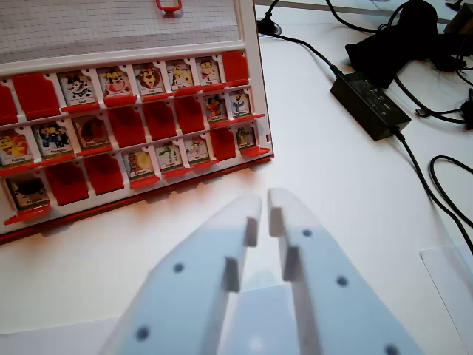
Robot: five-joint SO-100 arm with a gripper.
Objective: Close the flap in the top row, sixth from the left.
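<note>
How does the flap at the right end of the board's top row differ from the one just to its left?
The right-end flap shows a plain red face with no picture; its left neighbour shows a cartoon character card with a caption strip. The right-end flap also looks a little taller than its neighbour's card. Both sit in the same row of the red and white board.

Setting: you are looking at a lab or hobby workbench, not a home table.
Surface: a plain white tabletop [347, 185] spreads beyond your claw [264, 214].
Power gear: a black power brick [369, 103] sits far right of the claw, black cables [436, 177] trailing.
Test piece: a red flap-board game [133, 118] lies ahead-left of the claw.
Hardware: the claw looks 3D-printed, white.
</note>
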